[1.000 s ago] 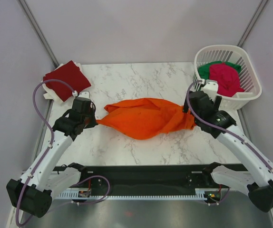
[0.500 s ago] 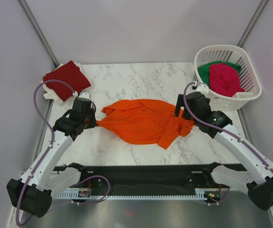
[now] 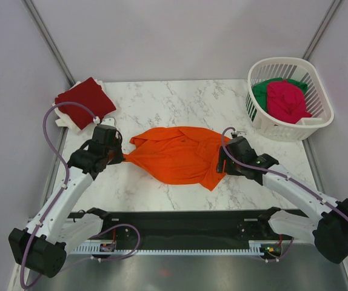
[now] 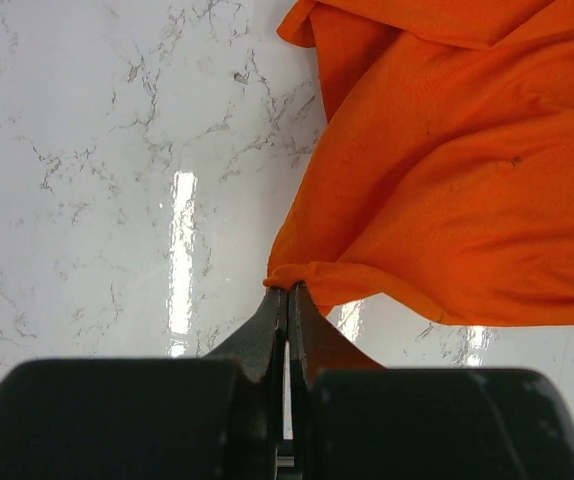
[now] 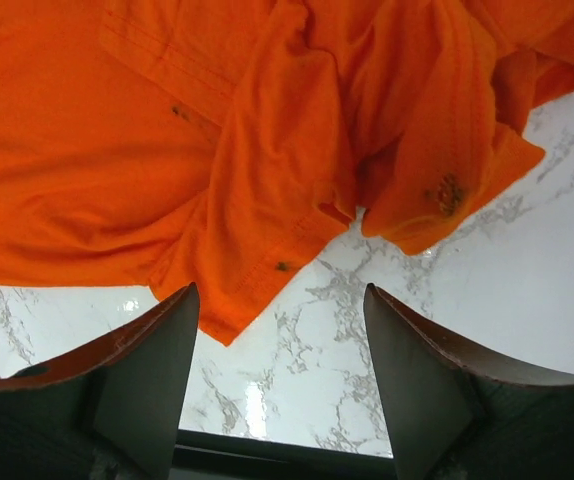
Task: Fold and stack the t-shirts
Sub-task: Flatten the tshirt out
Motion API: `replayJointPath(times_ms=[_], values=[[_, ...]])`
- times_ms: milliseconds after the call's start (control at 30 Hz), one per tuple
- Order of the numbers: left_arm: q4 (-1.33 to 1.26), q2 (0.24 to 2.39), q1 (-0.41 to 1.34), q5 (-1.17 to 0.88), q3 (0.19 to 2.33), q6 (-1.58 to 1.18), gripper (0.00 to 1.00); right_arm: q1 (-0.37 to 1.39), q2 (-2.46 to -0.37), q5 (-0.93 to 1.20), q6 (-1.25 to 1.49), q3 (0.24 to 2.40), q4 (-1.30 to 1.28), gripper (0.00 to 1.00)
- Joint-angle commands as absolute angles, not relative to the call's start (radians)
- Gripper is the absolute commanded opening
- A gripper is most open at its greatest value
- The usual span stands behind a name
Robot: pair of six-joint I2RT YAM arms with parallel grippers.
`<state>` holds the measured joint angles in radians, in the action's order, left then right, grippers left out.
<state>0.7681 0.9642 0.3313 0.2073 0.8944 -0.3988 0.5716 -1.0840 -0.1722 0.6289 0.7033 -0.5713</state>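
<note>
Four soft short-sleeved t-shirts are in sight, each a single plain colour. The bright orange t-shirt lies rumpled and spread across the middle of the white marble-patterned table. Its right end is bunched into folds, and a sleeve hem hangs toward the near edge. The wrist views show a few small dark specks on its cloth.

The dark red t-shirt sits folded at the far left corner, with a bit of white showing under its near edge. The magenta-pink t-shirt and the green t-shirt are heaped together in the one white plastic lattice basket at the far right corner. The pink one lies on top and the green peeks out at the far left side of the basket.

Two white arms with black wrists reach in from the near edge, each trailing a purple cable.

The left gripper has its jaws pressed together on a small pinch of the orange shirt's left edge, raised above the marble. The right gripper is at the shirt's right end with its jaws spread wide and nothing between them. The bunched folds and some bare marble lie just beyond its fingertips.

Nothing lies on the marble between the orange shirt and the red one, nor between it and the basket.
</note>
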Motion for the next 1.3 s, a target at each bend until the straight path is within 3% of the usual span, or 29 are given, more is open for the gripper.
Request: replayJointPath(times_ms=[0, 700, 767, 933, 1033, 1267], values=[[0.741, 0.956, 0.327, 0.204, 0.894, -0.400, 0.02, 0.572, -1.135, -0.149, 0.635, 0.698, -0.459, 0.74], [0.741, 0.956, 0.327, 0.207, 0.894, -0.402, 0.02, 0.561, -1.312, -0.322, 0.548, 0.749, -0.379, 0.59], [0.741, 0.957, 0.327, 0.209, 0.893, -0.402, 0.02, 0.560, -1.321, -0.325, 0.545, 0.750, -0.370, 0.51], [0.741, 0.959, 0.327, 0.212, 0.893, -0.403, 0.02, 0.552, -1.307, -0.336, 0.523, 0.767, -0.370, 0.14], [0.741, 0.957, 0.327, 0.215, 0.893, -0.403, 0.02, 0.549, -1.276, -0.345, 0.508, 0.790, -0.393, 0.00], [0.742, 0.946, 0.327, 0.235, 0.903, -0.405, 0.02, 0.543, -1.169, -0.368, 0.473, 0.917, -0.505, 0.00]])
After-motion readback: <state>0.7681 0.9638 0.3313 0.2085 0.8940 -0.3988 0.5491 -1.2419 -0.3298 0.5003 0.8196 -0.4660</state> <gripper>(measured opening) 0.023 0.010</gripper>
